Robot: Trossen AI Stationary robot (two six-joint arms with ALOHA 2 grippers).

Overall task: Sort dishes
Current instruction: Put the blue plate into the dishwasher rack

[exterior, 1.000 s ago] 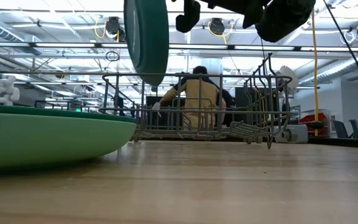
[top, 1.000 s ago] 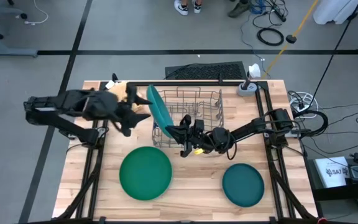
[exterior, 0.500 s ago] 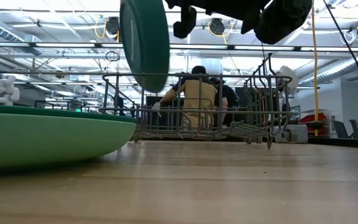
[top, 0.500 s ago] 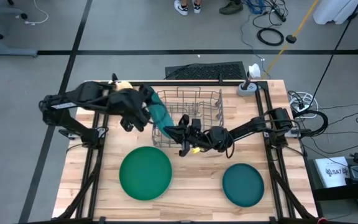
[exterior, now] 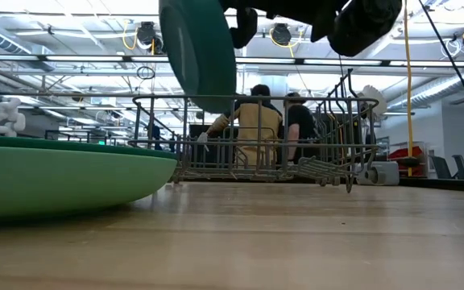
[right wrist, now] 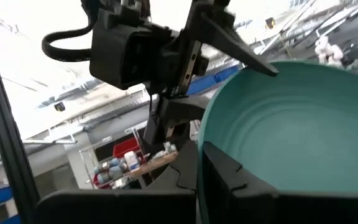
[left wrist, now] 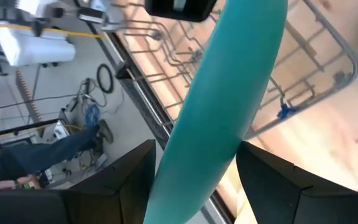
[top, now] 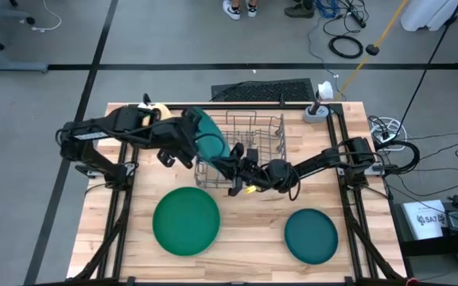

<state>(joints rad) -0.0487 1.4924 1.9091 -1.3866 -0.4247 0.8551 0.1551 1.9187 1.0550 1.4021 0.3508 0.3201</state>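
Note:
A teal plate (top: 210, 140) stands on edge in the air above the left end of the grey wire rack (top: 258, 137). My right gripper (top: 227, 168) is shut on its lower rim. My left gripper (top: 192, 141) has come in from the table's left. Its open fingers stand on either side of the plate's upper rim (left wrist: 194, 168). A large green plate (top: 186, 221) lies flat on the table in front of the rack. A dark teal plate (top: 311, 236) lies flat at the near right. My right gripper pinches the teal plate's lower rim (right wrist: 261, 182) between its two fingers, which slant upward from the table's right side. The plate rises above them, tilted and clear of the rack and table. My left gripper's fingers (left wrist: 127, 182) flank the upper rim; I cannot tell whether they touch it.
The rack (exterior: 256, 137) stands at the middle of the table's far half, right under the held plate (exterior: 200, 48). A tan lump (top: 159, 111) lies at the far left behind my left arm. People sit in the room beyond the table.
My left gripper has sunk a little and turned beside the teal plate until its fingers straddle the upper rim. The plate has tipped from nearly edge-on to leaning, showing more of its face from above; its lower rim has stayed in place.

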